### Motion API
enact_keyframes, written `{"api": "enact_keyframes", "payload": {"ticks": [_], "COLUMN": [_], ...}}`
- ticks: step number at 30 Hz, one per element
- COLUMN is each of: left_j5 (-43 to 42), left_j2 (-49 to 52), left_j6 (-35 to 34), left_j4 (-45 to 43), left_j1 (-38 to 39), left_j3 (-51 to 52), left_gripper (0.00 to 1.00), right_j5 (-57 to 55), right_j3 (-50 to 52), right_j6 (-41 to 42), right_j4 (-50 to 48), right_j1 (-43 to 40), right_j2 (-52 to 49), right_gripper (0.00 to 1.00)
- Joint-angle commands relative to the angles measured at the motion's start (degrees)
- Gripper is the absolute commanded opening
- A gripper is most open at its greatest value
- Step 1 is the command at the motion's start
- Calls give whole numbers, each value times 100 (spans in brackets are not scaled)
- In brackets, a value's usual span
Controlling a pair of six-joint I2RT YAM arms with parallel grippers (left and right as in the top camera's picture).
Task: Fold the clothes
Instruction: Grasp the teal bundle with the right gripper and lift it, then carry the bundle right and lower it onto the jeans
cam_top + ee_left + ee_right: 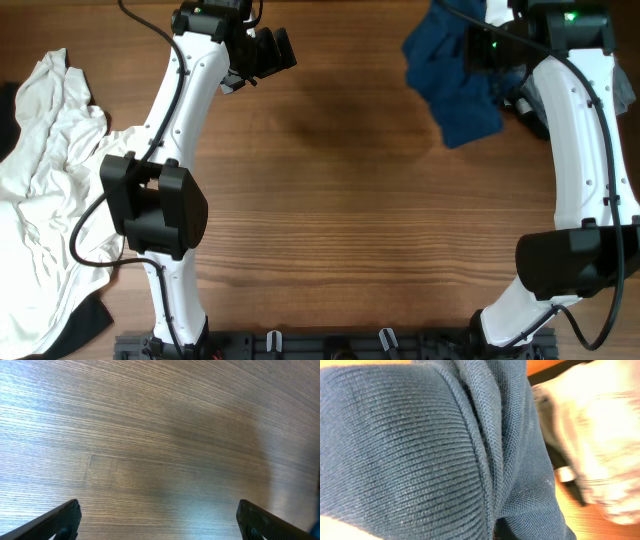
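A dark blue knit garment point(458, 85) hangs bunched at the back right of the wooden table point(340, 200). My right gripper point(482, 45) is shut on its top. In the right wrist view the blue knit point(420, 450) fills the frame and hides the fingers. A crumpled white garment point(50, 190) lies at the left edge of the table. My left gripper point(272, 50) is open and empty above the bare wood at the back centre-left. Its two black fingertips stand wide apart in the left wrist view point(159, 509).
A black cloth point(85, 322) lies under the white garment at the front left. Pale grey clothing point(622, 92) lies at the far right behind the right arm. It also shows in the right wrist view point(605, 430). The arm bases stand at the front edge.
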State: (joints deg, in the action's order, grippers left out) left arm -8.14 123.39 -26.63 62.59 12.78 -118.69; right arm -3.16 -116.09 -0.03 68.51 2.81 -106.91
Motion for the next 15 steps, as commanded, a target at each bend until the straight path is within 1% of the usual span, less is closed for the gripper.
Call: {"api": "enact_keyframes", "payload": {"ticks": [1, 5, 9, 15], "left_j5": [273, 601, 619, 627], "left_j2": [-155, -155, -146, -144], "left_j6": [92, 92, 92, 52], "left_j4": [11, 107, 127, 20], "left_j1": [-31, -31, -31, -31], "left_j3": [-46, -42, 66, 651], "left_gripper": [100, 100, 100, 100], "right_j5": [-1176, -1370, -1370, -894], "right_j3": [-155, -155, -155, -155], "right_j6": [0, -22, -149, -297], "right_j4": [-37, -173, -398, -544], "right_j1": [-44, -186, -393, -935], "right_j2": [92, 35, -61, -450], "right_gripper": [4, 4, 4, 4]}}
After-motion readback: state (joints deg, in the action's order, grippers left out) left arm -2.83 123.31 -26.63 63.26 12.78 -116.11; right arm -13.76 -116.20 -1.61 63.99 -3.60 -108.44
